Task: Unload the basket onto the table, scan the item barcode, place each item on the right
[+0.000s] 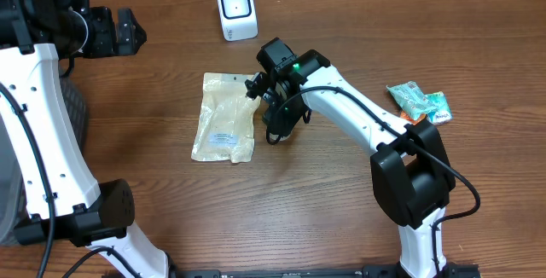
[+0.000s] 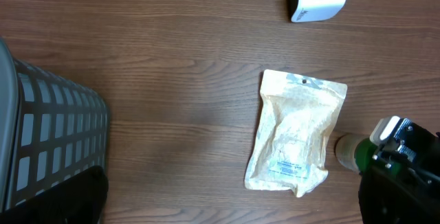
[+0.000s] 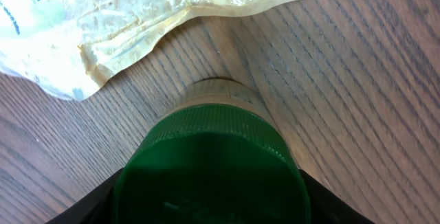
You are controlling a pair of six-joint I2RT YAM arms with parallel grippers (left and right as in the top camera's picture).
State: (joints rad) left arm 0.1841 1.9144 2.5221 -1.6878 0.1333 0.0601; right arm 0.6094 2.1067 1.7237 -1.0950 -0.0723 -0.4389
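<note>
The green-capped bottle [image 3: 206, 169] lies on the bench [image 1: 281, 201] just right of the pouch [image 1: 226, 118], held by the right gripper [image 1: 266, 97], jaws closed on it, while the left gripper [image 1: 128, 32] hangs far left, jaws open.

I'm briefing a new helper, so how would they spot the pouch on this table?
Start at the wooden table, then find the white scanner at its far edge. Just in front of it lies the pouch, flat and beige with a small white label, unlike the crinkly teal packets off to the right.
</note>
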